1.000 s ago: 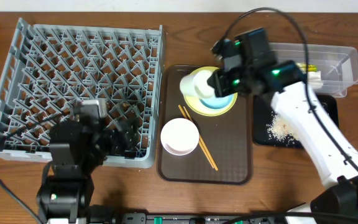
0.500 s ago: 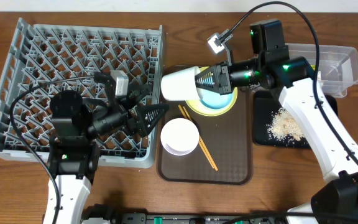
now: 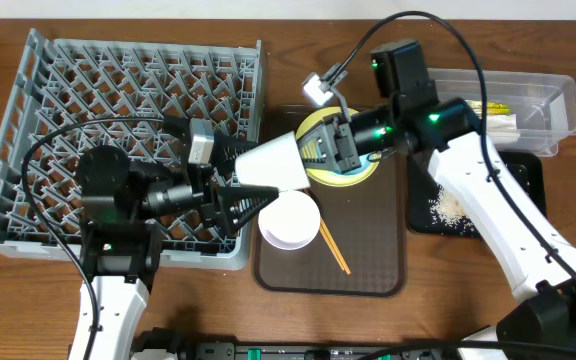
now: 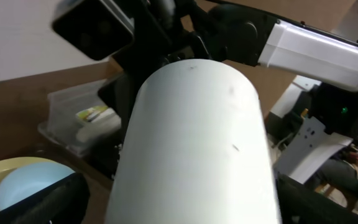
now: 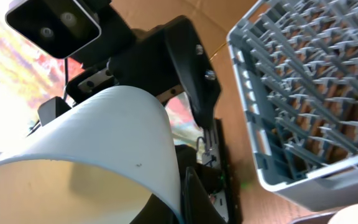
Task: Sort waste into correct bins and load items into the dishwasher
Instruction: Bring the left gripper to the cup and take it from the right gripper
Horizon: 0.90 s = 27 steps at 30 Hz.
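White cup (image 3: 273, 162) aloft beside edge of dish rack (image 3: 118, 90)

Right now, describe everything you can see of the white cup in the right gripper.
The white cup is a plain, smooth, tapered tumbler, matte like paper or plastic, with a few tiny dark specks on its wall. It lies on its side in the air, above the right edge of the dish rack and the near corner of the brown tray, with its base toward the rack. The right gripper pinches its rim end. The open left gripper straddles its base end; contact is unclear.
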Each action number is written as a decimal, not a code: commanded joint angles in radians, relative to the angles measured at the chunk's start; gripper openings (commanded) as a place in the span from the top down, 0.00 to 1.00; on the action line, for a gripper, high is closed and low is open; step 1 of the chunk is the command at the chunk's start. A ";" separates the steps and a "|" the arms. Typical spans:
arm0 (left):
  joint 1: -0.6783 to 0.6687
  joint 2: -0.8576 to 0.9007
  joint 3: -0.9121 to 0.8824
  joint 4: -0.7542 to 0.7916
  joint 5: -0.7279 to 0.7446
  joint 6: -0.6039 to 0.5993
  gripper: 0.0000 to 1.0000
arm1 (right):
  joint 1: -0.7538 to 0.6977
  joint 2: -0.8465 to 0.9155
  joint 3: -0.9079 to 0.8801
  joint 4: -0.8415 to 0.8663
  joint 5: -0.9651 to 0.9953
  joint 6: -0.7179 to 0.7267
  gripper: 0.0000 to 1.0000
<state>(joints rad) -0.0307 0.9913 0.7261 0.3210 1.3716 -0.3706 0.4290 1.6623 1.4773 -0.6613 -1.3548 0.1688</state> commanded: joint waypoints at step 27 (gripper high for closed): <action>-0.012 -0.002 0.015 0.048 0.035 -0.009 0.17 | 0.031 0.002 0.006 -0.012 -0.041 0.002 0.99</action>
<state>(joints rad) -0.0414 0.9913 0.7261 0.3634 1.3964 -0.3786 0.4465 1.6623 1.4773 -0.6701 -1.3617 0.1688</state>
